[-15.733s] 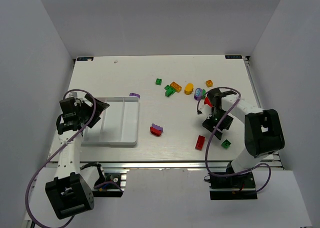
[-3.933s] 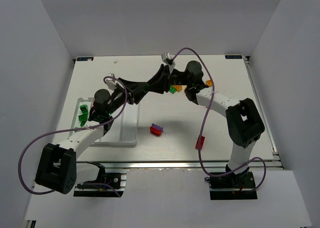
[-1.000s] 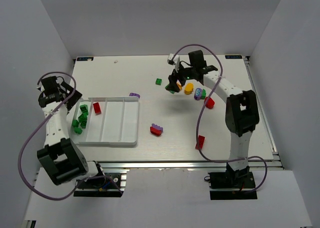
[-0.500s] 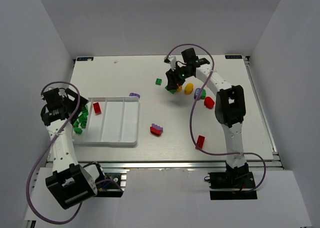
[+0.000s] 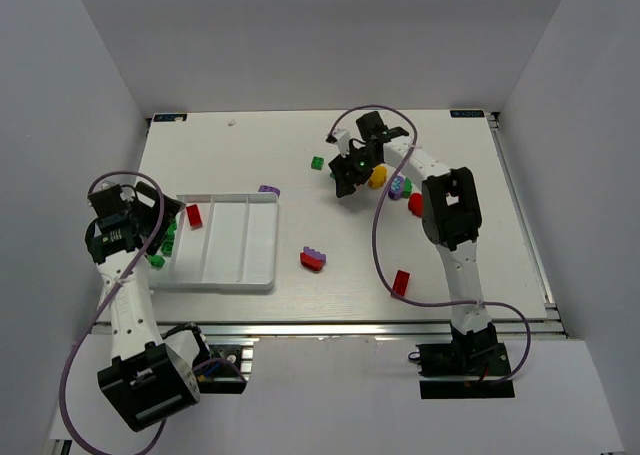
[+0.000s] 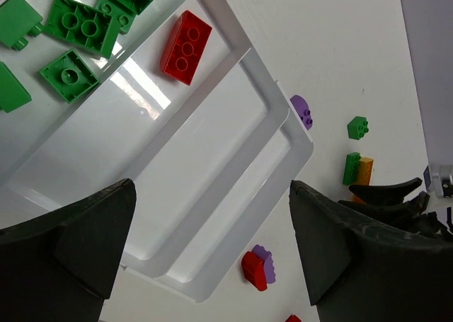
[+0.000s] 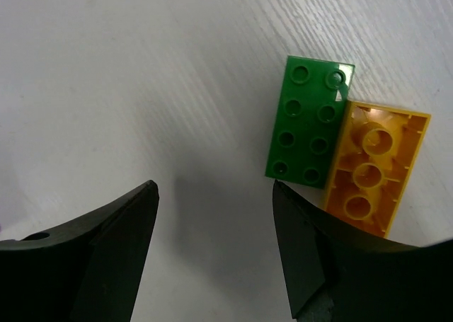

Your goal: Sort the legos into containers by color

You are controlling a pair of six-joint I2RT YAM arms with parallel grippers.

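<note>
The left hand [image 6: 210, 194] hangs over the left side of the white tray [image 6: 283, 117], its fingers [image 6: 85, 237] spread wide with nothing between them. Several green bricks [image 6: 83, 28] lie crowded together in the tray's leftmost compartment. In the compartment next to it a single red tray brick [image 6: 186, 43] lies flat, studs up. A purple brick [image 6: 303, 110] sits on the table [image 5: 250, 145] just beyond the tray's far corner. Toward the far right, the right hand [image 7: 214, 187] is low over bare table, also wide open and empty. A green eight-stud brick [image 7: 309, 127] lies just beside one fingertip, its long side touching an orange brick [image 7: 371, 170] turned hollow side up. Loose on the table are a small green brick [image 5: 317, 162], a yellow brick [image 5: 378, 177], a red-and-purple pair [image 5: 313, 259] and a lone red brick [image 5: 401, 282] nearer the front.
</note>
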